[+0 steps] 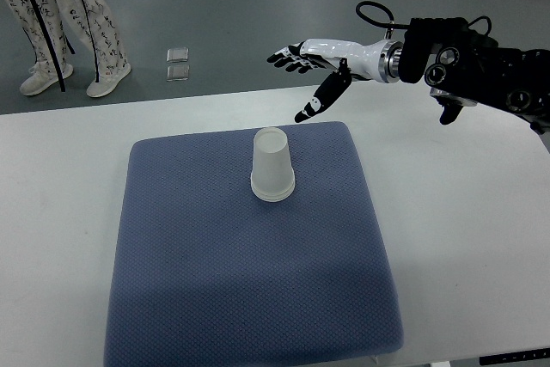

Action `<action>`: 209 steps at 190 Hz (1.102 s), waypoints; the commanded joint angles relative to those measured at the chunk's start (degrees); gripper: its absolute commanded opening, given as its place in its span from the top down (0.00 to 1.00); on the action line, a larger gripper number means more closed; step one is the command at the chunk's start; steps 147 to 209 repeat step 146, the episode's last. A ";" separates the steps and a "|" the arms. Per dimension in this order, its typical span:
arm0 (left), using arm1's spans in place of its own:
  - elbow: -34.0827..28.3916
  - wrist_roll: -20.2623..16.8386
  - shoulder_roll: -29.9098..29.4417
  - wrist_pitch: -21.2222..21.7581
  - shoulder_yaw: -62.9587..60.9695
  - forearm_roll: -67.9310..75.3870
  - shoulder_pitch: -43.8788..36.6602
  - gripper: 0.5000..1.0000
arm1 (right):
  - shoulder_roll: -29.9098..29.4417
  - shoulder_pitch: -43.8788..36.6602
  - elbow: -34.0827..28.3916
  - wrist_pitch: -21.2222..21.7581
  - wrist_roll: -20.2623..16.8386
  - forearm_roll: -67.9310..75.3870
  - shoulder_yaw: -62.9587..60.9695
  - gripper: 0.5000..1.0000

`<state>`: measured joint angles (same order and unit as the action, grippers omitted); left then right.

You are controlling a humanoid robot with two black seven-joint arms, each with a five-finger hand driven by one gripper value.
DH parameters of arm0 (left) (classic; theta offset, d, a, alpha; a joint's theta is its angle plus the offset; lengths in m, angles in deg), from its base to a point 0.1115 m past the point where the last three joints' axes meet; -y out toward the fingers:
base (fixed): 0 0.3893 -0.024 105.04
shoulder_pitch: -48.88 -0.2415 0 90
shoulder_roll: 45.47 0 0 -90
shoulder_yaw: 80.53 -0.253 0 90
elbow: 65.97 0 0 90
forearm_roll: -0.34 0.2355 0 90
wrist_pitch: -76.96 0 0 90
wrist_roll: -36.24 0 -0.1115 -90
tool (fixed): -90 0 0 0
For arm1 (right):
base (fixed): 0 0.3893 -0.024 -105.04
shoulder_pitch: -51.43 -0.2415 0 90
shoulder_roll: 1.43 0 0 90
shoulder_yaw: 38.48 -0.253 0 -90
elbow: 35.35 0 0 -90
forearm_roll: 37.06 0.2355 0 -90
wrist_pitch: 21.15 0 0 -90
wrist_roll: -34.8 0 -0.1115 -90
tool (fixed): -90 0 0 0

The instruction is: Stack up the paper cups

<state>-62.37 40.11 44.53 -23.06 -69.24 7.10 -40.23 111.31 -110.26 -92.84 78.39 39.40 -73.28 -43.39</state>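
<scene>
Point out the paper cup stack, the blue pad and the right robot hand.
paper cup stack [272, 166], top view, on its side wall.
blue pad [249, 281], top view, on bare fabric.
right robot hand [311, 59], top view, on its palm.

One stack of paper cups is standing upside down on one blue cushion, though how many cups are nesting in it cannot be told. One white table is bearing the cushion. One robot hand, the right hand, is showing. One person's legs are standing beyond the table, near one small clear object lying on the floor.
</scene>
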 commanded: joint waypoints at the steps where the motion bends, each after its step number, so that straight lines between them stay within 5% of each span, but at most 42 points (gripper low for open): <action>1: 0.00 -0.01 0.00 0.00 -0.04 0.00 -0.01 0.00 | 0.46 4.27 0.54 -2.06 -0.12 9.58 -4.75 0.16; 63: 0.00 -0.01 0.00 0.00 -0.04 0.00 -0.01 0.00 | -3.84 17.54 5.81 -5.23 0.05 32.79 -18.46 0.16; 209: 0.00 -0.01 0.00 0.00 0.05 0.00 -0.01 0.00 | -6.39 23.35 9.50 -5.41 3.92 33.67 -20.48 0.15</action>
